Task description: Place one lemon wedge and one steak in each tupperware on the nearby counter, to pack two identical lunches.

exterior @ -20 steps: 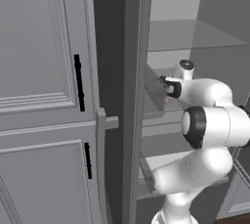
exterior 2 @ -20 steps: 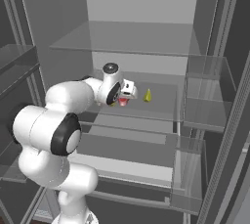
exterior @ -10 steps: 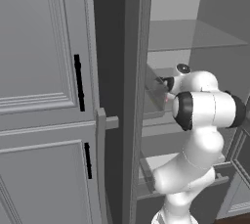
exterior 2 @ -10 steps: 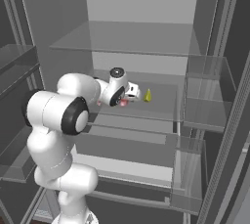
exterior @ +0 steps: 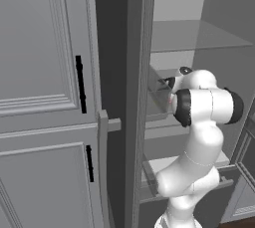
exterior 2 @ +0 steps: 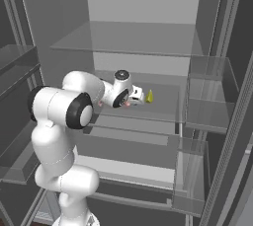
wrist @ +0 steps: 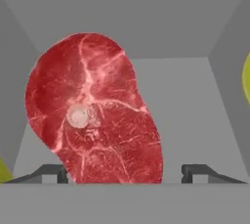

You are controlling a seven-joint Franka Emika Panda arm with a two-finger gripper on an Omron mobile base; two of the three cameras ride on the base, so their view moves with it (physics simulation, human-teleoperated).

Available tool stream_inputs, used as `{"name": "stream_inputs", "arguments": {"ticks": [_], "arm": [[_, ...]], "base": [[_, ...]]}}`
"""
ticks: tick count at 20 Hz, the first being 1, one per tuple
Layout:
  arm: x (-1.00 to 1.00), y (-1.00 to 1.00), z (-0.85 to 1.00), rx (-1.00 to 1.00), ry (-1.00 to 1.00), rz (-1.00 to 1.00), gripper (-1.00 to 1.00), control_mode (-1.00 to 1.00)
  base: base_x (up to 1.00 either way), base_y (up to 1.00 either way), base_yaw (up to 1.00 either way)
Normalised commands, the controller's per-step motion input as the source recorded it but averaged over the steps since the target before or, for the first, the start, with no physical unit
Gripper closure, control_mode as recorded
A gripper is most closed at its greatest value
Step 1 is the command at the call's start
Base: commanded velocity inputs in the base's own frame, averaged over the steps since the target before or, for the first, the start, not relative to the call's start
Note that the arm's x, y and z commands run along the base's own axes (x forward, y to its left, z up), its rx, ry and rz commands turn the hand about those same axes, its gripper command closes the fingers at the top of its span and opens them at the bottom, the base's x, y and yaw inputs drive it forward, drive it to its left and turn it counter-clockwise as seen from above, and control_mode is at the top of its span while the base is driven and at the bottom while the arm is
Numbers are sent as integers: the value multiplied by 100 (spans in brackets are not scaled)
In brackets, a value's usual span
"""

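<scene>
We see the steak close ahead of the hand, a red-pink marbled slab with a pale round bone spot near its middle. It lies on a grey shelf inside an open fridge-like cabinet, and its near end reaches down between the two dark finger tips. The gripper has its jaws standing wide, one on each side of the steak, and we cannot tell whether either tip touches the meat; nothing looks lifted or clamped.

A lemon wedge shows as a yellow sliver at the right edge of the hand view, and a second yellow-green wedge peeks in at the lower left corner. From the right base view, one lemon wedge sits on the glass shelf just beside the hand, with a trace of pink under the wrist.

From the left base view, the white arm reaches into the cabinet past the open grey door with its black bar handles.
</scene>
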Motion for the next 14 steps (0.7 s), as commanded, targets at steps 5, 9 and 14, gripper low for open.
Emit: {"name": "stream_inputs", "arguments": {"ticks": [5,9,14], "arm": [[0,0,-4,0,2,0,100,-100],[-25,-3,0,0,-2,0,100,-100],[-100,-22,39,6,-13,0,100,-100]], "base": [[0,0,0],[0,0,0],[0,0,0]]}}
